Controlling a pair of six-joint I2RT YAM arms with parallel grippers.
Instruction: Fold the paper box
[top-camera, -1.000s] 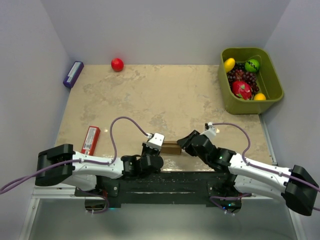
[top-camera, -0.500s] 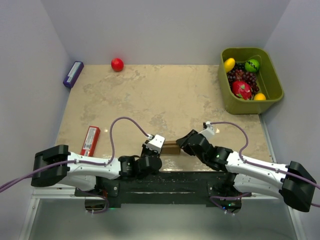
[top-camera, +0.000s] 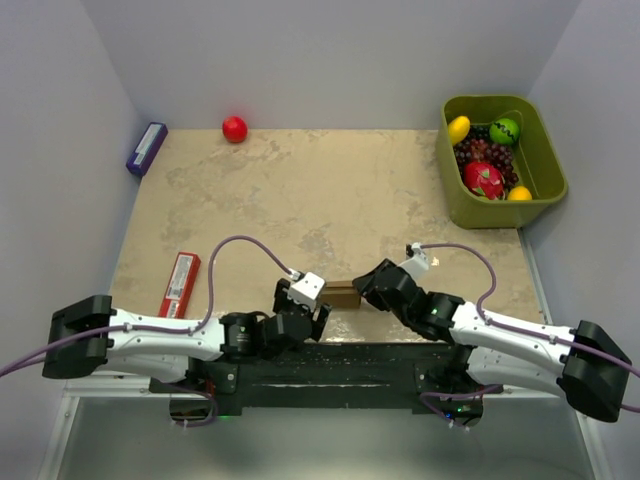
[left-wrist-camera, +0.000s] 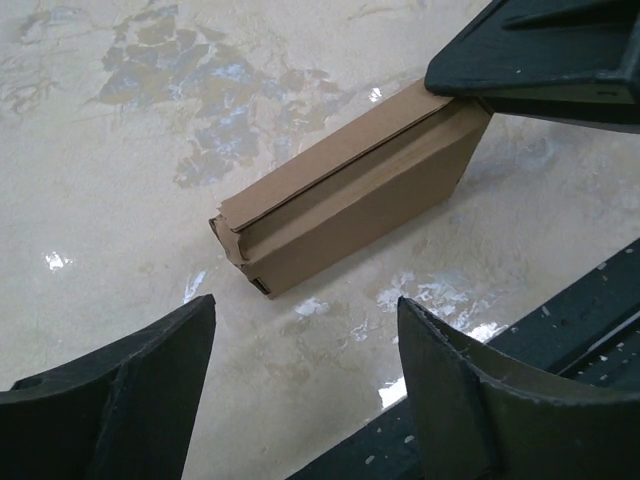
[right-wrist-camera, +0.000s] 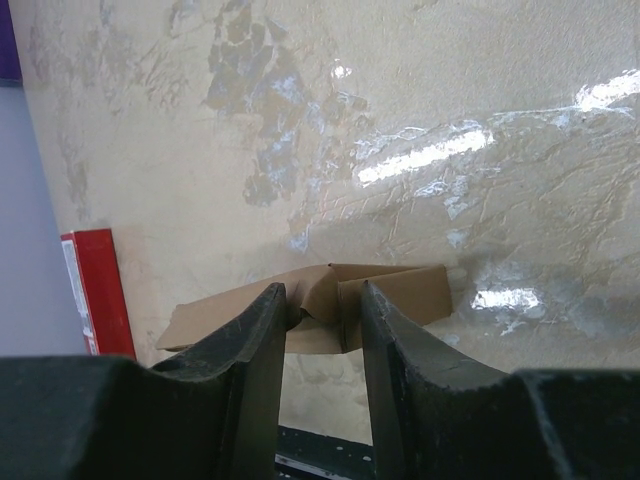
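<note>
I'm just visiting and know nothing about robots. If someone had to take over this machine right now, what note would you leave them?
Left pincer: open, short of the paper box, touching nothing.
Right pincer: shut on the box's other end.
Box: held up above the table near its front edge, between the two arms.
Done: panels folded up into a long block; the end facing the left pincer looks tucked in.
Left: check the end that the right pincer grips, since the grip hides it; close it if needed, then let go.
</note>
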